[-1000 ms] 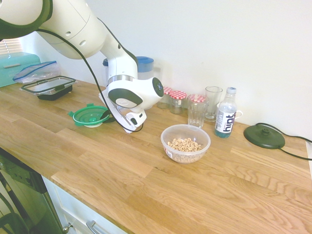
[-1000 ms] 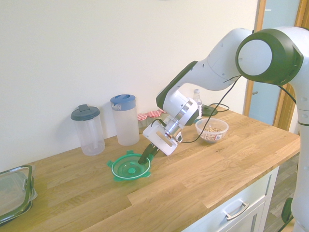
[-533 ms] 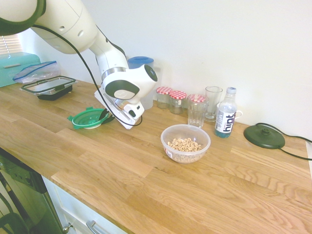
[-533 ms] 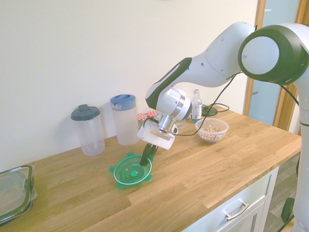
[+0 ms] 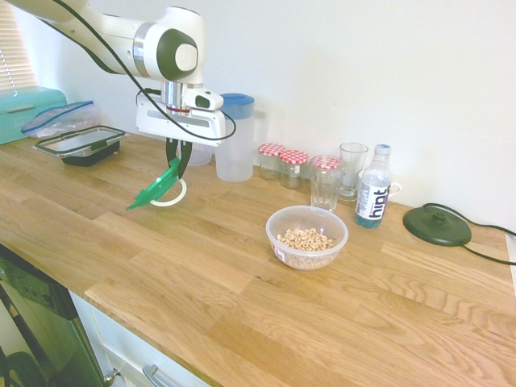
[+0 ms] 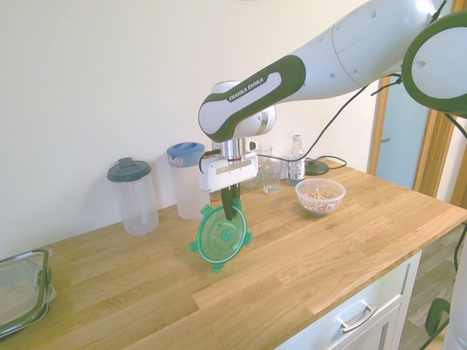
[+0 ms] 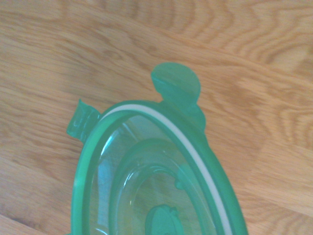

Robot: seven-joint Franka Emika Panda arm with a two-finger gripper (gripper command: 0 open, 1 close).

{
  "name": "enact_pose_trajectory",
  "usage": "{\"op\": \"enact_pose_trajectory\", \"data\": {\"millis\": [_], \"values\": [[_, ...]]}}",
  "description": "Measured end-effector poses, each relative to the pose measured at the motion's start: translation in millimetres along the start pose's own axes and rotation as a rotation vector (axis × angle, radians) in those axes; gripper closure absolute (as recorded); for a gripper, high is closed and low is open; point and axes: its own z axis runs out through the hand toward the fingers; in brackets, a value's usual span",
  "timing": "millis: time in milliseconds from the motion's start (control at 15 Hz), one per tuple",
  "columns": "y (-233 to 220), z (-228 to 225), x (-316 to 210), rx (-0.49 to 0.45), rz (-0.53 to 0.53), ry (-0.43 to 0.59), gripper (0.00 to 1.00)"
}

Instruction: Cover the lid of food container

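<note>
The pincer is pointing straight down and clamping the upper rim of the round translucent green plastic lid, which is hanging off the wooden desk, tilted steeply on edge, with its clip tabs sticking out around it. In the wrist view the lid's white sealing ring and two tabs are showing against the wood grain.

The small round clear plastic bowl is sitting well apart from the pincer, along the desk away from the jugs and toward the glasses; in the first exterior view that is to the right and lower in the picture. Its mouth is facing up, uncovered, and ring-shaped cereal is lying in a shallow layer at the bottom. I judge the lid needs carrying across and levelling before it can go down flat on the rim.

A tall clear jug with a blue lid is standing just behind the arm, apparently empty.
</note>
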Motion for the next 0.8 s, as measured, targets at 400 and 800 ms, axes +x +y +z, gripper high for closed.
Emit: {"op": "enact_pose_trajectory", "data": {"millis": [400,800], "values": [[2,-47,-1,-0.356,0.02,0.252,1.0],[32,-88,14,-0.692,0.131,0.453,1.0]]}}
